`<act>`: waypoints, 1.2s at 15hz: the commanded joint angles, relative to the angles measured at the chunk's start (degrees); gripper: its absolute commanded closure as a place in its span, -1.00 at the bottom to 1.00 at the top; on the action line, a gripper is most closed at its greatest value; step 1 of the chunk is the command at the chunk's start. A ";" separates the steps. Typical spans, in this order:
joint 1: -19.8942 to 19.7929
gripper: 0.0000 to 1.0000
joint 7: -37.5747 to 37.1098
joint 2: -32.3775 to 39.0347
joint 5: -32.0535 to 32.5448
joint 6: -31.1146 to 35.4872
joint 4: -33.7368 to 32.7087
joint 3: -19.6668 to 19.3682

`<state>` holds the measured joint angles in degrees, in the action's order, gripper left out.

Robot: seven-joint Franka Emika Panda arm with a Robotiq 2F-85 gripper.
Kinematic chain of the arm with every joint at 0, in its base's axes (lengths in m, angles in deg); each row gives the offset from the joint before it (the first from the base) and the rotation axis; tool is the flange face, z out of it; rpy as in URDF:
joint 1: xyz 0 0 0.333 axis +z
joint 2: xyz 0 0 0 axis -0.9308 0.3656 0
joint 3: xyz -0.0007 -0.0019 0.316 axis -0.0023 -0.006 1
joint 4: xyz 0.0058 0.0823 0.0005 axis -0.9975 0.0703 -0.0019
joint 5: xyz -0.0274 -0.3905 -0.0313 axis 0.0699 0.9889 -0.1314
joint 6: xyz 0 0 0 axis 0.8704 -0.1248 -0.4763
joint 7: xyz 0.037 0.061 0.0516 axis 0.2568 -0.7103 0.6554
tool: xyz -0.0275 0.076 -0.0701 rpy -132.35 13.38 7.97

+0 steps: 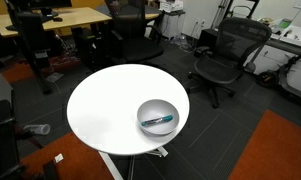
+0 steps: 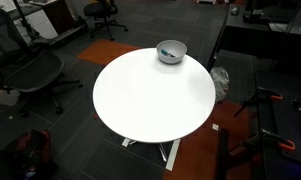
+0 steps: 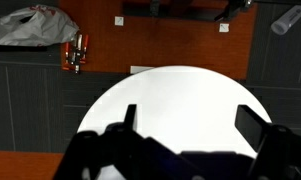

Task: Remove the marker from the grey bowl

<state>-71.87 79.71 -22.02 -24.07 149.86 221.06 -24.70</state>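
Note:
The grey bowl [image 1: 157,117] stands on the white round table [image 1: 110,105] near its edge. The teal-blue marker [image 1: 158,121] lies inside the bowl. In an exterior view the bowl [image 2: 171,51] sits at the table's far edge, with the marker [image 2: 169,53] faintly visible in it. My gripper [image 3: 192,122] shows in the wrist view, as two dark fingers spread wide apart high above the bare table top [image 3: 180,100]. It is open and empty. The bowl and marker are out of the wrist view. The arm shows as a dark shape at the upper left of one exterior view.
Black office chairs [image 1: 222,55] and wooden desks [image 1: 60,18] stand around the table. Another chair [image 2: 30,72] stands beside the table. A white plastic bag [image 3: 30,25] and a small orange object [image 3: 76,52] lie on the floor. An orange carpet patch [image 1: 275,150] is nearby.

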 commanded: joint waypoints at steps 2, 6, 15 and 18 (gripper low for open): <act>-0.82 -1.00 -1.60 3.95 -2.82 5.59 -3.67 -0.78; -2.09 -1.00 -4.68 7.80 -2.90 12.87 -5.89 -1.11; -3.92 -1.00 -10.64 20.40 -7.33 22.50 -11.82 -1.79; -4.53 -1.00 -11.44 25.16 -8.97 26.24 -13.95 -1.84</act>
<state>-75.76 69.94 -1.75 -31.21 173.51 210.53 -26.49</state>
